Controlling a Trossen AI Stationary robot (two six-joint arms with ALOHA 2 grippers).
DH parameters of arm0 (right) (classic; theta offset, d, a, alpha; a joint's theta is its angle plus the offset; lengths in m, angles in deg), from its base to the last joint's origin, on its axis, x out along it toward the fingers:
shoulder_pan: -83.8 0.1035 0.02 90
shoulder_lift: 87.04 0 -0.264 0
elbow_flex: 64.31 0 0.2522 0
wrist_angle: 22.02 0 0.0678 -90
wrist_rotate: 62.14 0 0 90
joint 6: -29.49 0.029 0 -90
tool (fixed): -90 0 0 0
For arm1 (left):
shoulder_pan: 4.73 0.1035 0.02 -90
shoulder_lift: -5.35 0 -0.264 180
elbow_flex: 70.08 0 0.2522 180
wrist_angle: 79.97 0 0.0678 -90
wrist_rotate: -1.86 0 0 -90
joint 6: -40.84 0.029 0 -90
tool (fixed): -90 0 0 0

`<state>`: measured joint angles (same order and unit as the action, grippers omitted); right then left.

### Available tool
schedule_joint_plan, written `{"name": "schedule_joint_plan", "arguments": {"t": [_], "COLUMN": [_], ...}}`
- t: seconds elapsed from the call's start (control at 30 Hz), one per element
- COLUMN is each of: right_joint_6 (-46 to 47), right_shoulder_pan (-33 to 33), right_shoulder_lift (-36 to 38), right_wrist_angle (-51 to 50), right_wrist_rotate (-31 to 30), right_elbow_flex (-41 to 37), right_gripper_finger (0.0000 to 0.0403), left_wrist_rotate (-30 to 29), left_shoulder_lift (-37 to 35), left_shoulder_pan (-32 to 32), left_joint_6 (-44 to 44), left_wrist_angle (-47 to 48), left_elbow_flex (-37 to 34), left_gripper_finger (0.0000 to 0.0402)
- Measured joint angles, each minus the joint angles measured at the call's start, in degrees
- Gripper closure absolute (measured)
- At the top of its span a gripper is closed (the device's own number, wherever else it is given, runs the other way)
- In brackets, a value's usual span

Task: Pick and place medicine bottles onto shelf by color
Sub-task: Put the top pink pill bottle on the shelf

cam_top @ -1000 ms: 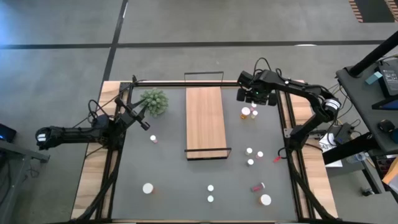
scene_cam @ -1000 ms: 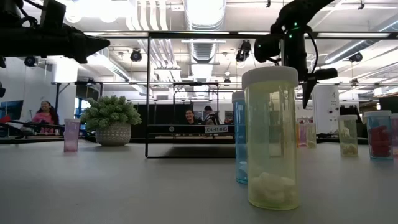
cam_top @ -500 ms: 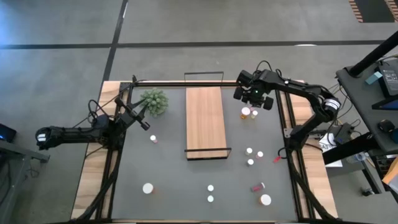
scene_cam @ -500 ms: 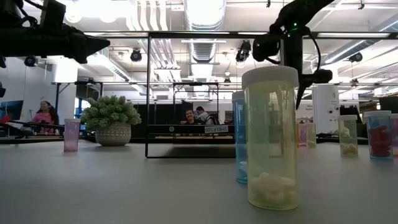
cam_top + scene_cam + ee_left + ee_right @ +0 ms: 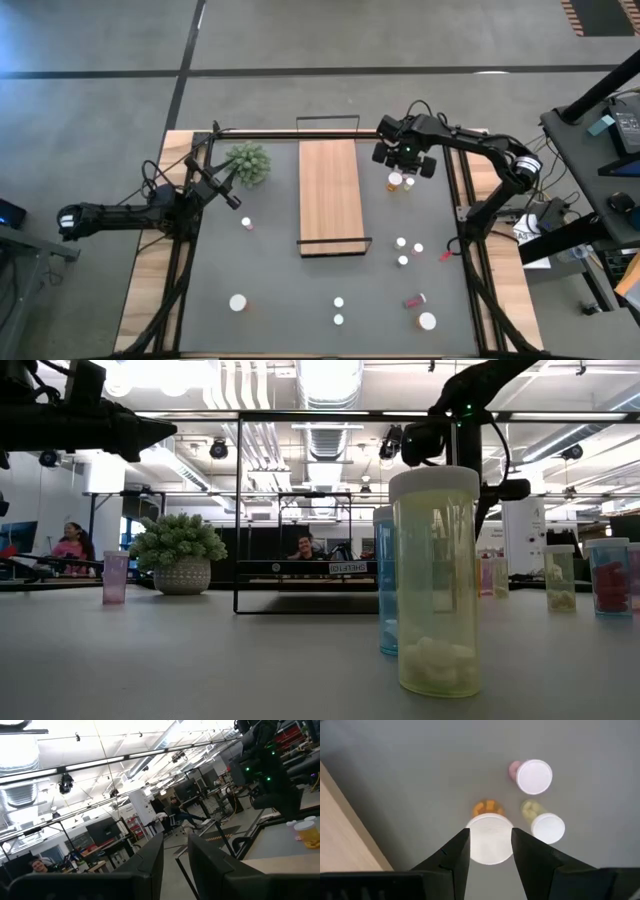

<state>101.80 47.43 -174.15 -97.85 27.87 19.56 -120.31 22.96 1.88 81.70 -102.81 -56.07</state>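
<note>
The shelf [image 5: 330, 195], a light-wood board with black wire ends, lies at the table's middle with nothing on it. Right of its far end three medicine bottles stand on their bases: orange [image 5: 395, 182], yellowish [image 5: 409, 185] and pink [image 5: 408, 171]. My right gripper [image 5: 405, 160] hangs above them, pointing down. Its fingers are a little apart, and in the wrist view the orange bottle's white cap [image 5: 490, 840] shows between them, not far below. My left gripper [image 5: 237, 202] waits slightly open at the left, near the plant [image 5: 247, 162].
More bottles are scattered over the grey table: a pink one [image 5: 246, 223] left of the shelf, three [image 5: 403, 250] to its right, several along the near edge [image 5: 339, 310], and a red one lying down [image 5: 414, 299]. A yellow-green bottle [image 5: 435, 580] stands close to the low camera.
My right gripper has rolled about its own axis while staying above the three bottles, edging slightly toward the shelf. The bottles have kept their places.
</note>
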Motion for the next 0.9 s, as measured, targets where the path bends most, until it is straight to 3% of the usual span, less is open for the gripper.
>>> {"name": "schedule_joint_plan", "arguments": {"t": [0.27, 0.9], "right_joint_6": [-1.46, -6.31], "right_shoulder_pan": [-0.38, -3.79], "right_shoulder_lift": [0.04, 0.06], "right_wrist_angle": [-1.03, -0.19], "right_wrist_rotate": [-4.51, -5.61], "right_elbow_flex": [0.00, -3.40], "right_gripper_finger": [0.0268, 0.0260], "left_wrist_rotate": [0.02, 0.01], "left_shoulder_lift": [-0.02, -0.02], "left_shoulder_pan": [0.00, 0.00], "left_joint_6": [0.00, 0.00], "left_wrist_angle": [0.00, 0.00], "left_elbow_flex": [-0.02, 0.00], "left_gripper_finger": [0.0330, 0.0330]}}
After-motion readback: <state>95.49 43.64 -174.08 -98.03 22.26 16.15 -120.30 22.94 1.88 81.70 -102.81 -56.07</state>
